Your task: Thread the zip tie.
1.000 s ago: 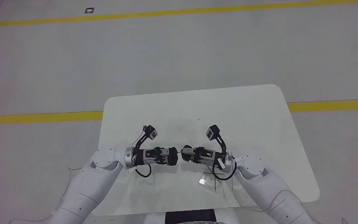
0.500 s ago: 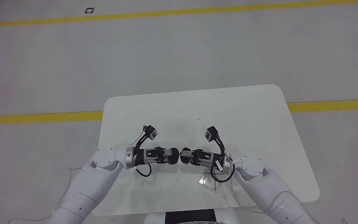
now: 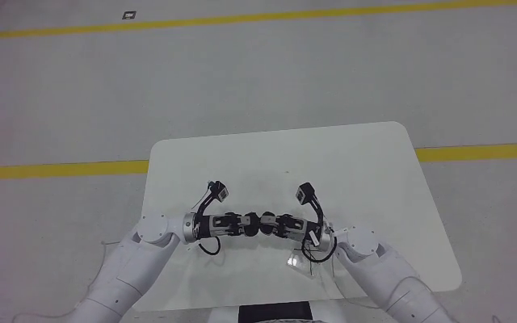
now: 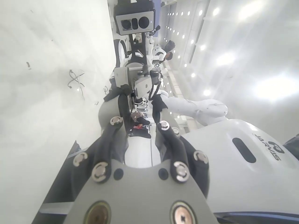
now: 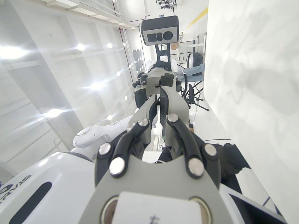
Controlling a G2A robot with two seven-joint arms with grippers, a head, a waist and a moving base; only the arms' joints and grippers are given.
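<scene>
Over the front middle of the white table (image 3: 363, 161), my two grippers meet tip to tip. The left gripper (image 3: 252, 224) comes in from the left and the right gripper (image 3: 269, 224) from the right. In the left wrist view my left gripper (image 4: 140, 96) has its black fingers (image 4: 121, 103) partly open, pointing at the other arm's wrist. In the right wrist view my right gripper (image 5: 160, 89) has its fingers nearly together, with the ridged black pad (image 5: 163, 103) facing inward. The zip tie is hidden where the tips meet.
A clear bag (image 3: 300, 260) lies near the table's front edge, close under the right arm. Loose thin ties (image 4: 76, 80) rest on the table surface. The far half of the table offers free room.
The two grippers have closed the gap between them and now touch. The thin line seen between their tips a second ago is now covered.
</scene>
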